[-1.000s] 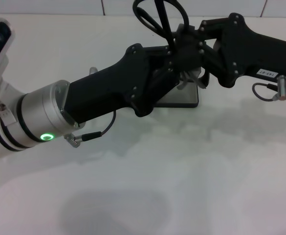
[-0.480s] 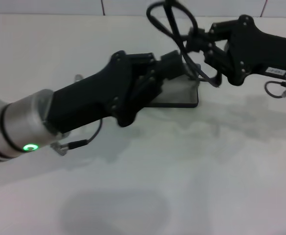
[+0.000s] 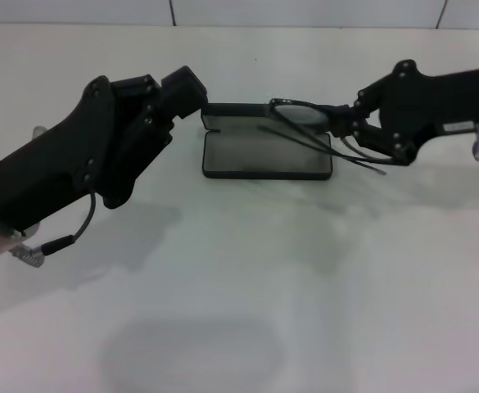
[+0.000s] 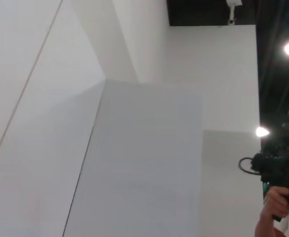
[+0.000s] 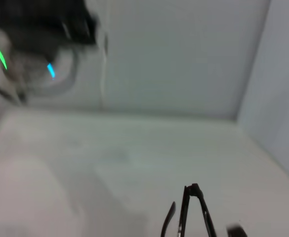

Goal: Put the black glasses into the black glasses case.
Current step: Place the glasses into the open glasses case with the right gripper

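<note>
While two arms reach in over the white worktop (image 3: 247, 278), the scene holds one black glasses case (image 3: 268, 154), one pair of black glasses (image 3: 305, 123) and two tools. Left tool (image 3: 192, 92): it sits at the end of the left arm, which rises from the near left corner of the head view and slants up and inward, its silver wrist segment low and its black housing above; the tip hangs just beside the left end of the case lid, and it does not touch the lid; how far its fingers are parted cannot be told. Nothing can be seen in its grasp. Centre: the case lies open on the worktop between the two tools, grey-lined tray toward the robot and lid standing along the far edge. Right tool (image 3: 343, 123): it comes in nearly level from the right edge of the head view, forearm stretched sideways and fingers pointing left toward the case. Its fingers are closed on the glasses at the middle of the frame, by the bridge. From the tool, one lens extends left over the right part of the case, raised above the tray, and the other is on the right, beneath the tool, while the two slim temple arms trail down and rightward beneath the tool. In the right wrist view, the glasses (image 5: 191, 212) show as thin dark bars over the pale worktop.
</note>
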`<move>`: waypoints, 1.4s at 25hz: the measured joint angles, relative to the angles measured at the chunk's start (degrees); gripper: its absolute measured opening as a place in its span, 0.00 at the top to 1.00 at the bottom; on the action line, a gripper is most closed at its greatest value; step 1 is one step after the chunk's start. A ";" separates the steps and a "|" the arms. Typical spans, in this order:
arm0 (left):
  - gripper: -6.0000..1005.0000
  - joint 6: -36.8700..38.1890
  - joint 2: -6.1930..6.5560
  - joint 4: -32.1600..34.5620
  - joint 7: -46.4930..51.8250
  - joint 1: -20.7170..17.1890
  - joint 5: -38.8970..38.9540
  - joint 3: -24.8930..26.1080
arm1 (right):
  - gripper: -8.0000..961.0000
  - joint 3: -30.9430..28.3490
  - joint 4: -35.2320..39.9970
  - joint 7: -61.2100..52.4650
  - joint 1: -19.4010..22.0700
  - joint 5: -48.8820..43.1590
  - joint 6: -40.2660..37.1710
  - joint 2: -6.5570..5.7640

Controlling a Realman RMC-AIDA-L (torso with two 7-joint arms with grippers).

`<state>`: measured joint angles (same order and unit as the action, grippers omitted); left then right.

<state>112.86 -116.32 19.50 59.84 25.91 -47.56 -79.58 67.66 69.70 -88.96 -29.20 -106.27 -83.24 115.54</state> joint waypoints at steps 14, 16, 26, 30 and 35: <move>0.95 -0.87 -0.38 -0.43 -0.50 -0.01 0.09 0.11 | 0.89 23.05 -2.63 -3.86 -8.52 -13.40 23.87 0.45; 0.95 -0.91 -0.42 -0.43 -0.50 -0.02 0.24 0.11 | 0.89 25.76 -2.88 -4.31 -8.58 -14.62 27.23 0.53; 0.95 -1.41 -0.37 -0.49 -0.52 0.81 0.34 0.13 | 0.87 30.03 -4.02 -4.88 -8.00 -17.05 34.69 0.64; 0.95 -1.77 -0.41 -0.52 -0.52 0.92 0.34 0.12 | 0.87 31.66 -5.45 -4.67 -7.85 -17.16 37.61 0.66; 0.95 -1.77 -0.41 -0.52 -0.52 0.90 0.25 0.13 | 0.86 33.70 -6.51 -4.63 -7.68 -17.17 40.55 0.66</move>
<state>111.09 -116.72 18.98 59.32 26.81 -47.31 -79.45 101.36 63.19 -93.59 -36.88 -123.45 -42.69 116.19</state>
